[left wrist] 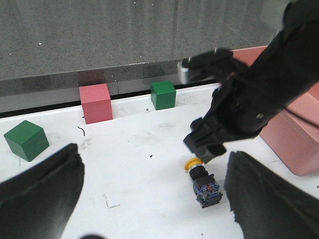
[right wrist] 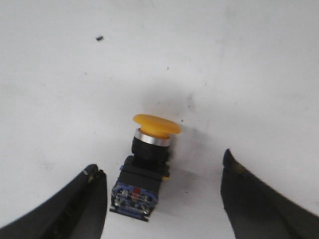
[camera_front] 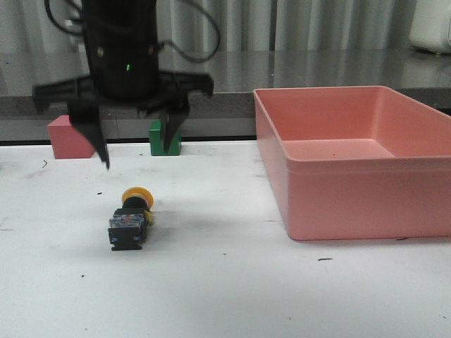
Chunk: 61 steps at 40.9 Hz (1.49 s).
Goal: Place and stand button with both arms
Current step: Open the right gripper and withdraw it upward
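Hovering above button (camera_front: 130, 218): right gripper (camera_front: 136, 156), jaws spread wide, holding nothing, fingertips clear of cap and not touching tabletop (camera_front: 225, 296). Looking straight down in right wrist view, with button between the two fingers (right wrist: 249, 199) and bare white surface on each side of it.

Lying on its side in left half of tabletop, nearer back edge than front edge, well apart from every other item. Yellow mushroom cap toward back edge, black base with bluish terminals toward front edge. Not stood up yet.

Spread wide too: left gripper (left wrist: 154, 154), nothing between its fingers, seen only in left wrist view, held back on the front-edge side of button and facing back edge. Out of frame in front view.

Sitting at back edge, left part: red cube (camera_front: 70, 139), with green cube (camera_front: 164, 144) just to its right, partly behind a right-arm finger. Second green cube (left wrist: 26, 139) further left, tilted corner-on, seen in left wrist view only.

Filling right side of tabletop: pink bin (camera_front: 338, 204), open-topped, nothing visible inside, well apart from button.

Scattered over white surface: small dark scuff marks.
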Motion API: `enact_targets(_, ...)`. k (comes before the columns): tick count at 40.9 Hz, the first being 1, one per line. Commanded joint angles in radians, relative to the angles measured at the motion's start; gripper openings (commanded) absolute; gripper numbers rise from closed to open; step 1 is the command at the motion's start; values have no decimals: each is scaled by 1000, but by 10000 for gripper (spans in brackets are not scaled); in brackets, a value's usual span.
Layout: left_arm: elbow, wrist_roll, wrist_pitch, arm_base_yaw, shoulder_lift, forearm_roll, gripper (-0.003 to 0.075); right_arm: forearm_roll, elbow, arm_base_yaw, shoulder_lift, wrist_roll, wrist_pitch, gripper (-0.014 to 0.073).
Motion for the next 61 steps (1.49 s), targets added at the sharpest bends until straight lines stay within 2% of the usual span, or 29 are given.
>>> enact_targets(1, -28, -2, -82, -7, 12, -1, 566, -42, -37, -5, -170, -216, 9, 509)
enact_targets(9, -28, -2, -82, -7, 12, -1, 566, 46, -34, -9, -321, -529, 57, 507)
enact_targets(14, -28, -2, -82, -7, 12, -1, 566, 156, 14, -24, -398, -623, 49, 507)
enact_targets(21, -28, -2, -82, -7, 12, -1, 566, 168, 188, -28, -528, -629, -52, 507)
enact_targets(31, -28, -2, -82, -7, 12, -1, 566, 205, 524, -28, -802, -628, -236, 507)
enact_targets(45, -28, -2, -82, -7, 12, -1, 566, 212, 928, -28, -1198, -628, -347, 507)
enact_targets(61, -28, -2, -82, -7, 12, -1, 566, 217, 1258, -28, -1605, -628, -523, 507)
